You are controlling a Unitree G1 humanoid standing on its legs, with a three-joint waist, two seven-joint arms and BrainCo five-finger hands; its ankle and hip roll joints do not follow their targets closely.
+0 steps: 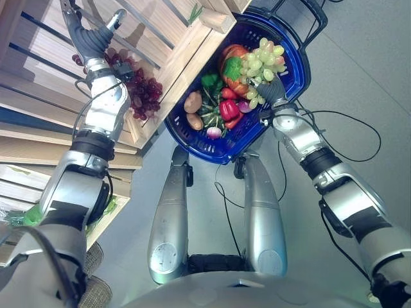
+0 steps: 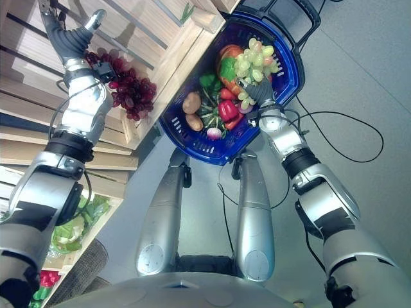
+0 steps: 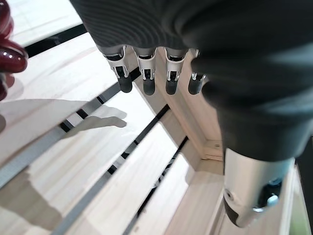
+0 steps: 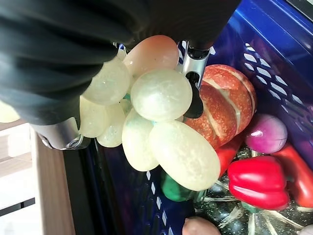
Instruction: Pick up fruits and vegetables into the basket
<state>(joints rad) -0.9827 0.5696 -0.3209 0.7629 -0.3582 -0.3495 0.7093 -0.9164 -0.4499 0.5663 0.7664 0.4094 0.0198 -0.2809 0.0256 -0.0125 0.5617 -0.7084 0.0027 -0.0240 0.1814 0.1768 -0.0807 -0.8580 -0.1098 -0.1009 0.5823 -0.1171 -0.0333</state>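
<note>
My right hand (image 1: 271, 94) is shut on a bunch of green grapes (image 1: 262, 63), holding it over the blue basket (image 1: 297, 69). In the right wrist view the green grapes (image 4: 157, 119) hang between thumb and fingers (image 4: 194, 61), above an orange pumpkin (image 4: 226, 105) and a red pepper (image 4: 257, 182). The basket also holds potatoes (image 1: 192, 102), a green pepper (image 1: 210, 81) and a red onion (image 1: 214, 132). A bunch of red grapes (image 1: 140, 90) lies on the slatted wooden crate (image 1: 183, 42). My left hand (image 1: 92, 37) hovers open over those slats beyond the red grapes, holding nothing.
Wooden shelving runs down the left side. A lower crate there holds leafy greens (image 2: 75, 224). A wicker basket (image 2: 85, 269) stands at the lower left. The blue basket rests on grey floor against the crate's corner (image 1: 217, 20), its black handles (image 1: 308, 13) folded back.
</note>
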